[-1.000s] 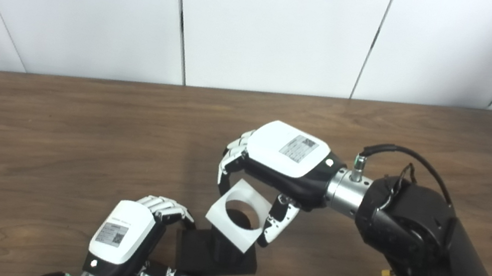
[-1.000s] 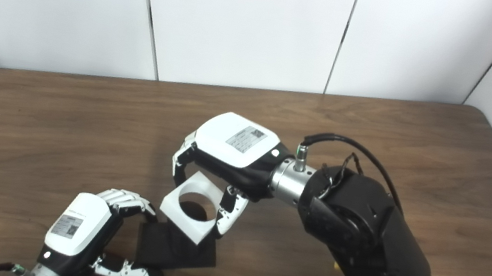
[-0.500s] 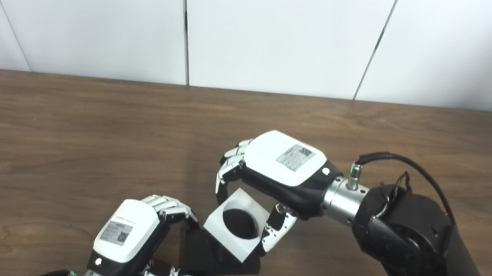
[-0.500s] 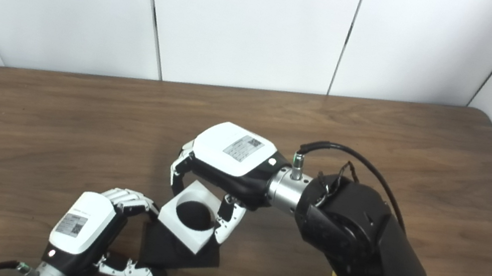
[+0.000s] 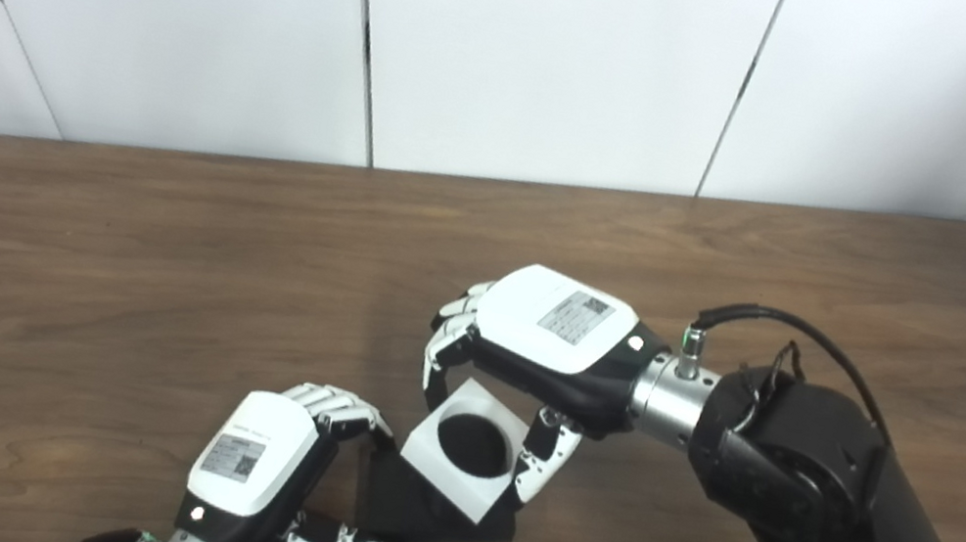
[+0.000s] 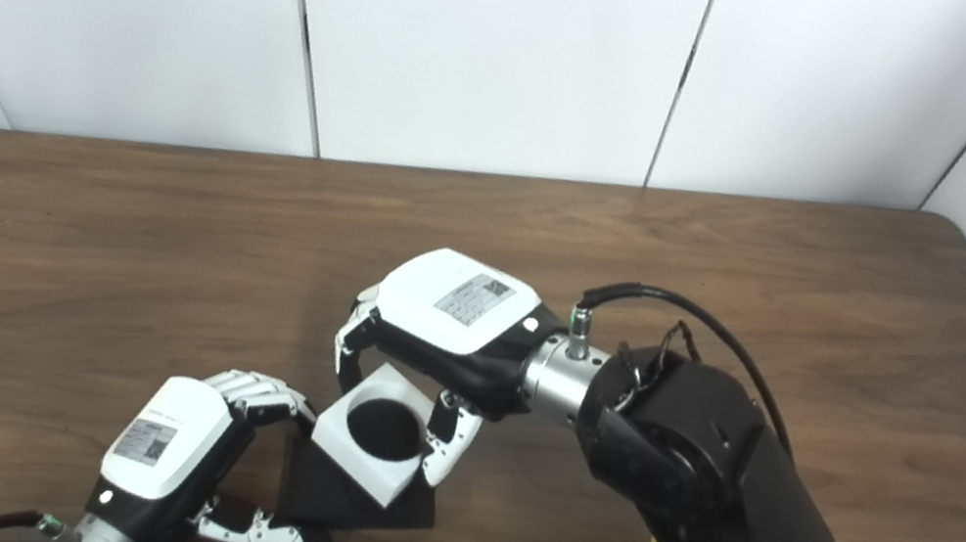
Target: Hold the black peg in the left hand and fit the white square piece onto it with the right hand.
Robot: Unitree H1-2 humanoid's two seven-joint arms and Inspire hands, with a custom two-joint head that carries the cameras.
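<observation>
My left hand [image 5: 260,465] is shut on the flat square base of the black peg [image 5: 411,512], near the table's front edge. My right hand [image 5: 545,342] is shut on the white square piece [image 5: 465,457], fingers on its far edge and thumb on its right edge. The piece has a round hole, and the black peg's top fills that hole. The piece sits low over the black base, slightly tilted. Both hands show in the right eye view: left hand [image 6: 163,453], right hand [image 6: 451,310], white piece [image 6: 372,450].
The brown wooden table [image 5: 97,263] stretches to the left and back. A white panelled wall [image 5: 543,43] stands behind it. My black right forearm [image 5: 819,509] crosses the front right of the table.
My right hand has lowered the white piece onto the peg; the hole showed table before and now shows black. The camera has shifted slightly. My left hand has held still.
</observation>
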